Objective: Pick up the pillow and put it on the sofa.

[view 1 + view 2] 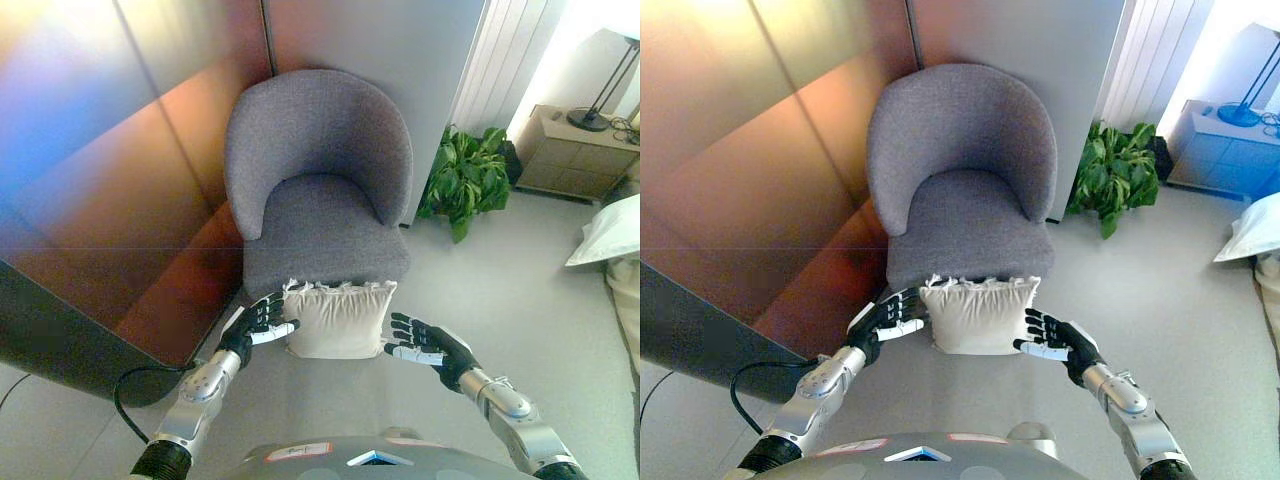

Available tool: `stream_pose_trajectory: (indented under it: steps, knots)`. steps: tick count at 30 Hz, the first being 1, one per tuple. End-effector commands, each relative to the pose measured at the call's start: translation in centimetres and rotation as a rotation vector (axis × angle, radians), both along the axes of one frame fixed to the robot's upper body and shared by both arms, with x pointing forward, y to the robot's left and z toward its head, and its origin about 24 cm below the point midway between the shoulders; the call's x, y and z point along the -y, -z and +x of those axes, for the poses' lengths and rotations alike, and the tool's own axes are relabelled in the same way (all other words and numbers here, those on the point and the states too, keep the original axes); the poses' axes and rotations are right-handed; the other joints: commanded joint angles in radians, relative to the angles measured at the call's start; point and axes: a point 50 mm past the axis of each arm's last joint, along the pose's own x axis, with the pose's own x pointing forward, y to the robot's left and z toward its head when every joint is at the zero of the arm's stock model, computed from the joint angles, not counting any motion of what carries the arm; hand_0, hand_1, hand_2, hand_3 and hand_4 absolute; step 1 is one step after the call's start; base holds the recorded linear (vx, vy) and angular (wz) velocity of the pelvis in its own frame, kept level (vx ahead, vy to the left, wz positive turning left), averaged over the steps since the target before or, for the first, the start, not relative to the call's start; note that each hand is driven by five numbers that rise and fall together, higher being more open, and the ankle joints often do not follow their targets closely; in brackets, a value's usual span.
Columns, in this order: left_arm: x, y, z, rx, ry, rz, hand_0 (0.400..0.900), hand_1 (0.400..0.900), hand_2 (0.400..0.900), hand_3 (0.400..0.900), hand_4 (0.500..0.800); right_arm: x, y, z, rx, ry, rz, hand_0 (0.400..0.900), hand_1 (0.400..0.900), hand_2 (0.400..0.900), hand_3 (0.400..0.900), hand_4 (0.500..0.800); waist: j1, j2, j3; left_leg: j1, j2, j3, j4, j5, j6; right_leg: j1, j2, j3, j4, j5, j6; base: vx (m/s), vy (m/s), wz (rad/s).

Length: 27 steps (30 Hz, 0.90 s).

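cream frilled pillow sits between the two hands, upright, frilled edge up, just in front of the grey tub armchair's seat front; cannot tell if its back touches the chair; left hand at the pillow's left side, fingers loosely spread and held above its edge without touching, not curled round it; right hand at the lower right corner, fingers extended toward the pillow, tips at or just short of the edge, contact unclear; neither hand closed on anything; looks like the approach to a two-sided squeeze hold, not a pinch; key relation: pillow's width runs hand to hand, so its long axis lies across the line to the chair; seat is straight ahead of both hands and above the pillow's base; left hand is nearer; my read: both hands need to press in before lifting, then raise and push forward onto the seat; risk: pillow slipping out on the right side.
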Motion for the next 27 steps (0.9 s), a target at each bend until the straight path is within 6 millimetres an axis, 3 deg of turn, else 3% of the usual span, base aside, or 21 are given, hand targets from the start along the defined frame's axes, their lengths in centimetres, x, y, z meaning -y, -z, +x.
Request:
stream_pose_trajectory:
  steps: [1, 13, 16, 17, 19, 23, 24, 27]
  knots:
    - [-1.3, -2.5, 2.5, 0.166, -0.018, 0.017, 0.9, 0.9, 0.9, 0.9, 0.8, -1.3, -2.5, 2.9, 0.177, -0.058, 0.038, 0.9, 0.9, 0.9, 0.9, 0.8, -0.014, -0.063, -0.033, -0.072, 0.014, -0.027, 0.077, -0.042, -0.008, 0.007, 0.003, 0.0, -0.054, 0.058, 0.006, 0.0, -0.042, 0.02]
    - [-1.4, -3.1, 3.0, 0.189, -0.027, 0.004, 0.9, 0.9, 0.9, 0.9, 0.8, -0.6, -3.5, 3.6, 0.227, -0.04, 0.024, 0.9, 0.9, 0.9, 0.9, 0.8, -0.023, -0.045, 0.012, -0.139, 0.071, -0.049, 0.154, -0.037, -0.04, -0.021, 0.053, 0.005, -0.032, 0.028, -0.027, -0.02, -0.09, 0.03]
    - [-1.5, -3.5, 3.2, 0.204, -0.036, -0.01, 0.9, 0.9, 0.9, 0.9, 0.8, -0.3, -4.1, 4.1, 0.259, -0.032, 0.004, 0.9, 0.9, 0.9, 0.9, 0.8, -0.021, -0.045, 0.043, -0.213, 0.106, -0.067, 0.318, -0.058, -0.055, -0.016, 0.084, 0.01, -0.032, 0.014, -0.053, -0.04, -0.167, 0.0]
    - [-1.1, -3.8, 3.4, 0.219, -0.029, -0.029, 0.9, 0.9, 0.9, 0.9, 0.8, 0.0, -4.4, 4.4, 0.278, -0.024, -0.01, 0.9, 0.9, 0.9, 0.9, 0.8, -0.006, -0.048, 0.092, -0.299, 0.112, -0.079, 0.527, -0.001, -0.064, 0.018, 0.095, 0.004, -0.04, 0.009, -0.081, -0.04, -0.124, 0.03]
    - [-0.8, -4.0, 3.6, 0.228, -0.033, -0.052, 0.9, 0.9, 0.9, 0.9, 0.8, 0.2, -4.6, 4.9, 0.29, -0.02, -0.028, 0.9, 0.9, 0.9, 0.9, 0.8, 0.006, -0.043, 0.122, -0.356, 0.101, -0.105, 0.632, 0.056, -0.07, 0.051, 0.101, -0.014, -0.056, -0.003, -0.094, 0.01, -0.062, 0.0]
    - [-0.9, -4.7, 4.1, 0.262, -0.044, -0.061, 0.9, 0.9, 0.9, 0.9, 0.8, 0.3, -5.3, 5.8, 0.336, -0.002, -0.041, 0.9, 0.9, 0.9, 0.9, 0.8, 0.015, -0.041, 0.135, -0.447, 0.061, -0.056, 0.523, 0.048, -0.053, 0.069, 0.093, -0.019, -0.083, -0.007, -0.086, 0.13, 0.052, -0.02]
    - [-1.0, -5.0, 4.3, 0.276, -0.043, -0.054, 0.9, 0.9, 0.9, 0.9, 0.8, 0.2, -5.4, 6.0, 0.342, -0.013, -0.053, 0.9, 0.9, 0.9, 0.9, 0.8, 0.035, -0.028, 0.143, -0.489, 0.028, -0.051, 0.4, 0.072, -0.033, 0.072, 0.104, -0.01, -0.092, -0.003, -0.079, 0.23, 0.13, -0.27]
    - [-1.0, -5.2, 4.3, 0.29, -0.045, -0.047, 0.9, 0.9, 0.9, 0.9, 0.8, 0.2, -5.4, 6.2, 0.349, -0.027, -0.079, 0.9, 0.9, 0.9, 0.9, 0.8, 0.066, -0.003, 0.154, -0.536, 0.003, -0.04, 0.19, 0.189, -0.051, 0.107, 0.128, -0.004, -0.111, -0.023, -0.062, 0.28, 0.141, -0.32]
